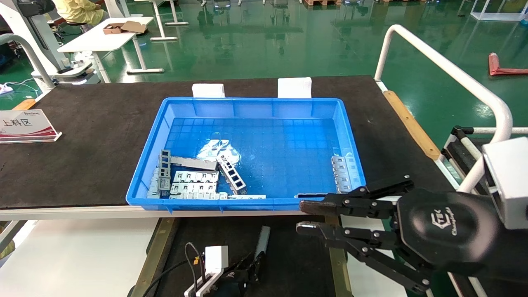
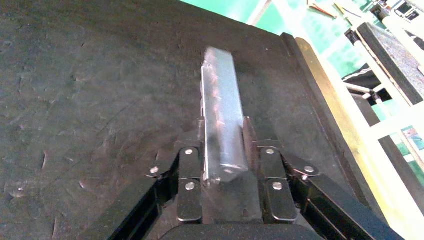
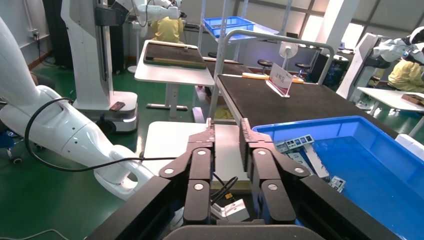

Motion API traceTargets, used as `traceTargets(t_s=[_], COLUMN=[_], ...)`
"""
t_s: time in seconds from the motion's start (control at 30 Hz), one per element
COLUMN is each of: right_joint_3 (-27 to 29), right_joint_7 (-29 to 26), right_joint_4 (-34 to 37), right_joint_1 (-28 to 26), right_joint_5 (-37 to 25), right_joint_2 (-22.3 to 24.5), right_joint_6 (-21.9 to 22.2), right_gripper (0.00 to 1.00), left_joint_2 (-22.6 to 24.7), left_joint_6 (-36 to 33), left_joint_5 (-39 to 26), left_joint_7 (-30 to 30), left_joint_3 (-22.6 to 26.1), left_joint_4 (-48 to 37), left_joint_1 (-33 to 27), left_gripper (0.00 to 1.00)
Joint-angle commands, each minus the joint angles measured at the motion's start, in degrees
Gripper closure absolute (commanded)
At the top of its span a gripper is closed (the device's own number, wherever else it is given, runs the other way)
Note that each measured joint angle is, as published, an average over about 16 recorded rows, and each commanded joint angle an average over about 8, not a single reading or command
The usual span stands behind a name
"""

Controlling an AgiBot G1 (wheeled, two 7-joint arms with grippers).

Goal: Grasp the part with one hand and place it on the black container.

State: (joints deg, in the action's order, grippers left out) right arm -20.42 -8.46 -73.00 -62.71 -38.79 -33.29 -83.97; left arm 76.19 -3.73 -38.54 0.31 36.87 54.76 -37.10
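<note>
Bright overhead light glares off the green floor (image 1: 288,37); the part (image 2: 222,112) looks motion-blurred.

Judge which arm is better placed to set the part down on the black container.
Left. The left gripper is already releasing the part low over the black container. The right gripper holds nothing, beside the blue crate.

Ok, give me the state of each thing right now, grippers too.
Left gripper: opening, releasing the part, low over the container.
Part: being released, tilted, above the container.
Container: nothing else visible on it.
Right gripper: nearly closed, idle beside the crate.
Crate: several parts inside.
</note>
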Motion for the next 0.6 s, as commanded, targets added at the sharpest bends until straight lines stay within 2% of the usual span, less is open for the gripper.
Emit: traceTargets(t_s=[0.03,0.37,0.6], right_joint_3=[0.0,-0.01,-0.02], right_joint_7=[0.0,0.01,0.01], right_joint_4=[0.0,0.0,0.0], right_joint_1=[0.0,0.0,0.0], right_joint_5=[0.0,0.01,0.01], right_joint_2=[0.0,0.0,0.01], right_joint_6=[0.0,0.0,0.01], right_gripper=[0.0,0.0,0.0], left_joint_2=[-0.04,-0.56,-3.07], left_joint_6=[0.0,-0.69,-4.14], left_joint_5=[-0.02,-0.19,-0.2], left_joint_7=[0.09,0.62,0.69], left_joint_3=[0.0,-0.09,0.16], left_joint_4=[0.15,1.3,3.46], left_joint_1=[-0.03,0.41,1.29], left_gripper=[0.0,0.0,0.0])
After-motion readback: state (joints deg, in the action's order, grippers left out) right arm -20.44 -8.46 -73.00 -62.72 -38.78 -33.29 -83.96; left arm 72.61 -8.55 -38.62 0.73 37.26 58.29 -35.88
